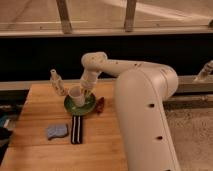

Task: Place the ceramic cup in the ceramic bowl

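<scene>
The off-white ceramic cup (77,96) stands upright inside the green ceramic bowl (80,106) with the dark rim, on the wooden table (40,150). My gripper (86,88) hangs right above and just to the right of the cup, at the end of the white arm (130,70) that reaches in from the right. It is close to the cup's rim.
A slim pale bottle (57,83) stands left of the bowl. A small red-brown object (100,105) lies right of the bowl. A blue sponge (56,131) and a dark striped flat object (76,129) lie in front of it. The table's far edge is near the middle.
</scene>
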`<state>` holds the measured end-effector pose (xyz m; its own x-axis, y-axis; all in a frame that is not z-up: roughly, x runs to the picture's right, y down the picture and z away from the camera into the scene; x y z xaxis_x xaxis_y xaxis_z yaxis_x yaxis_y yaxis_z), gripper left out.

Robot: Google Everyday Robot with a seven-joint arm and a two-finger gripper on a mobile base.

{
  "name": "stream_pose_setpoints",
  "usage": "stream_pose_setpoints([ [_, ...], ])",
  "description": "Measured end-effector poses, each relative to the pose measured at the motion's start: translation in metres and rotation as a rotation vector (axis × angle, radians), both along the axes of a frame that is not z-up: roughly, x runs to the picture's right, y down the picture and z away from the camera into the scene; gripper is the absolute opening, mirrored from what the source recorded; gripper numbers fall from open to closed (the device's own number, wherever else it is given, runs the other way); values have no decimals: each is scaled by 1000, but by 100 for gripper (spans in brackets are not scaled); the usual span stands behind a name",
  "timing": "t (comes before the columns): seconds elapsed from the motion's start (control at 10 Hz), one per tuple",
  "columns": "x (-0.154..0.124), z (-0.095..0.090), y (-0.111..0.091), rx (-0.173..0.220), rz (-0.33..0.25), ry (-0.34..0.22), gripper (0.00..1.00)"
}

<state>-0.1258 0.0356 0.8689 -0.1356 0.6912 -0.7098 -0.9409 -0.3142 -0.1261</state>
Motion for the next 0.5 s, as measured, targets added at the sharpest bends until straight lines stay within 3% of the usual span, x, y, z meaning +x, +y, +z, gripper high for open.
stream_pose_setpoints([
  [0.3,-2,-4,-3,11,-9,-2,80],
  [0.5,-4,-18,-18,47,-20,5,80],
])
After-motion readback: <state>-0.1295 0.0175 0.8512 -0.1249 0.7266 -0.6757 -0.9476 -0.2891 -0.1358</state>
